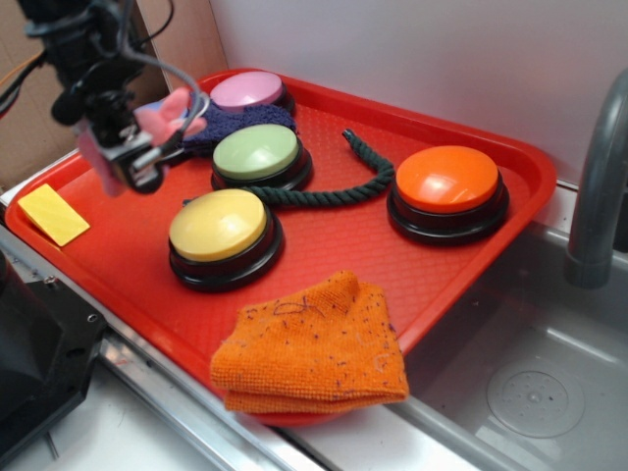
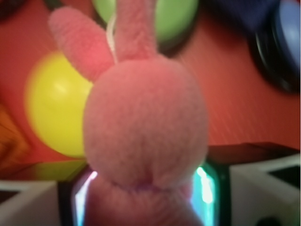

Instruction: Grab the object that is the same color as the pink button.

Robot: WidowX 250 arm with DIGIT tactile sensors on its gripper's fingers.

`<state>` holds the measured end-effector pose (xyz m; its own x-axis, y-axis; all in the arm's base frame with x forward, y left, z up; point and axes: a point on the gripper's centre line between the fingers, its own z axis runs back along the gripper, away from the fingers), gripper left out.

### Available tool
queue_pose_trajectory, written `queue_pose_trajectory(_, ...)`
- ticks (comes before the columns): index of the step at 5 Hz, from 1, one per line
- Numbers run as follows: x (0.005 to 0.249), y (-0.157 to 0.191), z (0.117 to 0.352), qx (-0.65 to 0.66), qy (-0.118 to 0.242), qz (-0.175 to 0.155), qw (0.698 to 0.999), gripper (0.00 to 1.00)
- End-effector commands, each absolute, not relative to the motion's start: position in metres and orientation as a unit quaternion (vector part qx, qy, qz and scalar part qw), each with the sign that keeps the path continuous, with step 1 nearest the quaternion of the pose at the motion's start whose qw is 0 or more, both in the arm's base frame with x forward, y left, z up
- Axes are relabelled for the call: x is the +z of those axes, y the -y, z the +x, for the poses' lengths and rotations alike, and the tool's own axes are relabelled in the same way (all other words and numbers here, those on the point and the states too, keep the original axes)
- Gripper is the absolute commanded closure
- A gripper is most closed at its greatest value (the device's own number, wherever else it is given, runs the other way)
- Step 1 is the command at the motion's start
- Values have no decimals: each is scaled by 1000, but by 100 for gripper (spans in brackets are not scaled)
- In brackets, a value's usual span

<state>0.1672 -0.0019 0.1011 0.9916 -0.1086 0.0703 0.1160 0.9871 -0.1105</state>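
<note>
**Inspector:** Report from the near edge outward.

**Assistant:** At six o'clock on the red tray (image 1: 461,257) lies a folded orange cloth (image 1: 312,345), overhanging the near rim. Behind it, toward nine o'clock, sits the yellow button (image 1: 223,232). A yellow card (image 1: 53,213) rests at the tray's far nine o'clock corner. The orange button (image 1: 448,186) stands at three o'clock. The green button (image 1: 259,155) sits near centre, with a dark green rope (image 1: 345,185) curving between it and the orange one.

**Inspector:** And the task items?

**Assistant:** The pink button (image 1: 249,91) is at twelve o'clock, just beside a dark blue cloth (image 1: 235,125). The pink bunny (image 2: 143,122) is off the tray surface, raised at about ten o'clock, above the tray's left side.

**Inspector:** Jaw condition?

**Assistant:** The gripper (image 1: 137,139) has its jaws pinching the bunny's body; the wrist view shows the fingers on either side of it, ears pointing away toward the green button.
</note>
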Motion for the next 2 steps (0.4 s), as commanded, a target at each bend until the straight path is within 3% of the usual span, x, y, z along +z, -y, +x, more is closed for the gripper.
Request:
queue_pose_trajectory(1,172,57,202,-104,101,-58,988,100)
queue_pose_trajectory(2,172,55,201,-83,75,-42,993,100)
